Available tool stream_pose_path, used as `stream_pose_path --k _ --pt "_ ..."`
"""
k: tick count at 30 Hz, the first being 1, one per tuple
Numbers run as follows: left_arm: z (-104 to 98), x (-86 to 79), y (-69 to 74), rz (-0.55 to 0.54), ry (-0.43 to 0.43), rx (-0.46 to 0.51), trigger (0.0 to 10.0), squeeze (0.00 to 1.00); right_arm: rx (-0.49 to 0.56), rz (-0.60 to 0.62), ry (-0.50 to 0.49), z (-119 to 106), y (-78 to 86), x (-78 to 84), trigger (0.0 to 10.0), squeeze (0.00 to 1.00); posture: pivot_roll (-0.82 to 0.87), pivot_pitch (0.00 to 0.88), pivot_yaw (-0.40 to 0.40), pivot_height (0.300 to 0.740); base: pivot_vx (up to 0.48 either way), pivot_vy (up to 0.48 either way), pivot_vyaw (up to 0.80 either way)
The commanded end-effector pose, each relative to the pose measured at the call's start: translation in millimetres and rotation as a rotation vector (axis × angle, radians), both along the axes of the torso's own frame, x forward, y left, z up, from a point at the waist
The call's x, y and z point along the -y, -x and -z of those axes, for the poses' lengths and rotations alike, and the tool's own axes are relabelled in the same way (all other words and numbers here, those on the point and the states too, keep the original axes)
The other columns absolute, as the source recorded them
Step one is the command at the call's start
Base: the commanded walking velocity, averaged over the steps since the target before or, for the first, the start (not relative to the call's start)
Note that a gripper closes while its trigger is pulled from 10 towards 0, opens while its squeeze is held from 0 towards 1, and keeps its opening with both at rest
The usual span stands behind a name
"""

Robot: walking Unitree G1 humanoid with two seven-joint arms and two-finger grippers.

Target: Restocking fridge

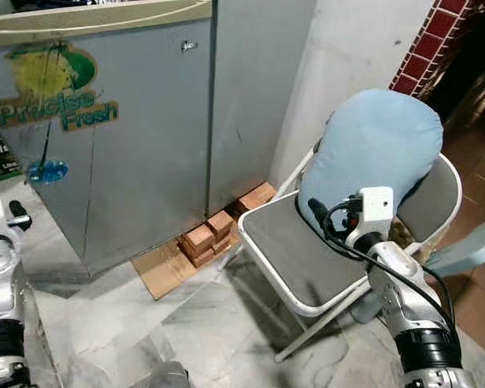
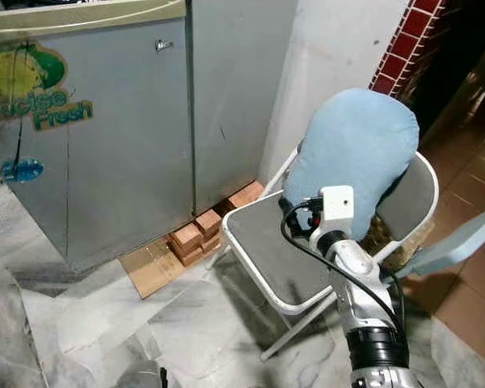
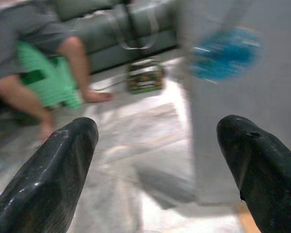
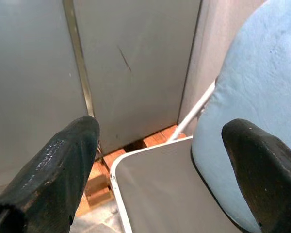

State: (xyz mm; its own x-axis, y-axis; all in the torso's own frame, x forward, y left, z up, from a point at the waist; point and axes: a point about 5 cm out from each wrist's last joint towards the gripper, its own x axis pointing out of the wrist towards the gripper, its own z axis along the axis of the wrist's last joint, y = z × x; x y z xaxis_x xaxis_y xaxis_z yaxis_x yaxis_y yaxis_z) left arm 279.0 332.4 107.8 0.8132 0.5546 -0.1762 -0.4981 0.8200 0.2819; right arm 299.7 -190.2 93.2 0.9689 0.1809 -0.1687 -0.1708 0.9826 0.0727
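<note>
Presently, key relation: the grey metal fridge with the green and yellow "Precise Fresh" sticker [image 1: 105, 137] is seen ahead and to the left of both arms, with its flat cream top [image 1: 97, 20] along the top of the head views.
Nearer arm: the left tool [image 3: 155, 160] is judged nearer, since the fridge's grey side and blue round sticker [image 3: 225, 53] are seen just past its fingers.
Left tool state: its two black fingers are spread wide and nothing is held.
Right tool state: the right tool [image 4: 160, 165] is likewise wide open and empty, and is pointed over the chair towards the fridge's corner seam.
Obstacle on the right: a white-framed folding chair with a grey seat [image 1: 299, 259] is stood just beside the fridge, and a pale blue cushion [image 1: 372, 153] is leant on its back.
Under the fridge: red bricks [image 1: 214, 230] and a sheet of brown cardboard [image 1: 166, 271] are seen at its near corner.
Bystander: a seated person's bare legs are made out, blurred, beyond the left tool.
Stock: no goods for restocking can be made out.
</note>
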Motion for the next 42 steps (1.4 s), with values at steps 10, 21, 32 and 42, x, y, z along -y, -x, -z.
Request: stream_pose_path --k 10,21,32,42 --pt "22 77.6 15.1 0.259 0.043 0.062 10.0 0.00 0.006 0.045 -0.007 -8 16.1 10.3 10.0 0.00 0.05 0.000 -0.093 0.716 0.000 0.480 -0.24" --pt "26 102.9 15.2 0.357 0.061 0.076 10.0 0.00 -0.016 0.032 -0.007 -5 19.8 5.0 10.0 0.00 0.05 0.000 -0.093 0.716 0.000 0.480 -0.04" --pt "17 85.3 0.1 0.329 0.032 0.096 10.0 0.00 -0.007 0.033 -0.013 -8 21.6 4.9 10.0 0.00 0.04 0.000 -0.097 0.716 0.000 0.480 0.00" --pt "16 85.5 -3.2 0.345 0.034 0.114 10.0 0.00 -0.023 0.021 -0.018 -4 30.5 0.9 10.0 0.00 0.04 0.000 -0.093 0.716 0.000 0.480 0.00"
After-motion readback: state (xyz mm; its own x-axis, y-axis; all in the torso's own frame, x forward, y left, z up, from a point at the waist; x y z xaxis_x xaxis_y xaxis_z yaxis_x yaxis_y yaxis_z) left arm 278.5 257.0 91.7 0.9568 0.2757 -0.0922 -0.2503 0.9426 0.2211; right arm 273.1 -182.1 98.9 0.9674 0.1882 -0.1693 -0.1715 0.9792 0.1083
